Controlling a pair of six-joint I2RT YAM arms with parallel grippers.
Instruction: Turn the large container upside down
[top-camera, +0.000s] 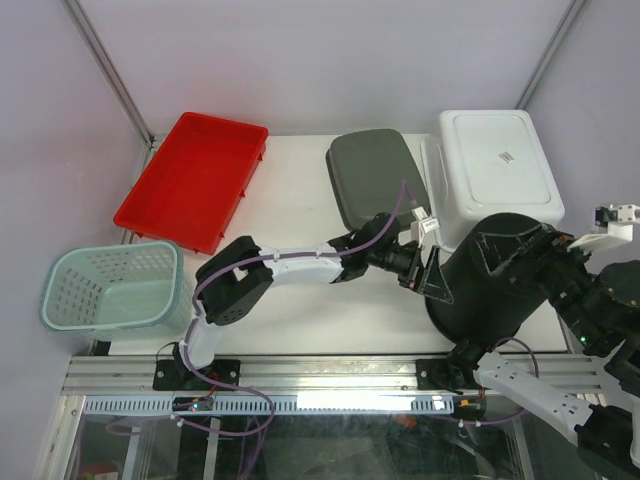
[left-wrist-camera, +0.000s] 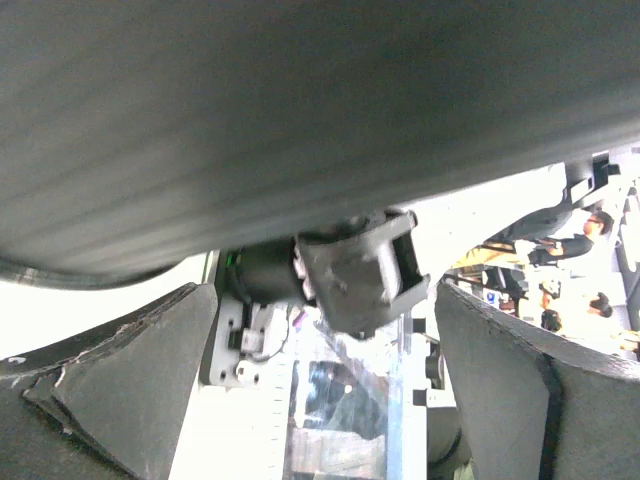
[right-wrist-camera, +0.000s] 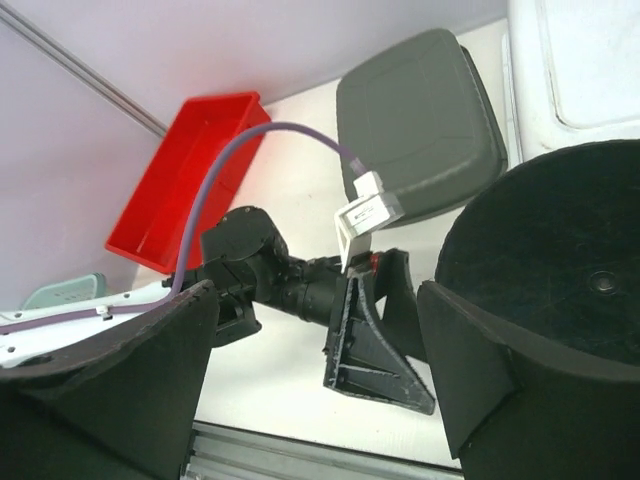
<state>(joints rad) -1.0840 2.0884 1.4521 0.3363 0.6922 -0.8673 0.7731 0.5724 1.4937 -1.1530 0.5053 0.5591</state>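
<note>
A black container (top-camera: 490, 295) sat at the near right of the table (top-camera: 290, 200), flat round face up. The left gripper (top-camera: 430, 265) was spread open beside its left wall. The right gripper (right-wrist-camera: 318, 310) hung open above it.

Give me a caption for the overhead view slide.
Left gripper and right gripper, both open, at the black container, with a white bin behind.

Our left arm (top-camera: 290, 268) stretches low from its near-left base out to the right, the left gripper (top-camera: 428, 272) spread wide, while our right arm (top-camera: 530, 385) folds up from the near-right base and points the right gripper (top-camera: 512, 250), likewise wide apart, leftward at the other.
</note>
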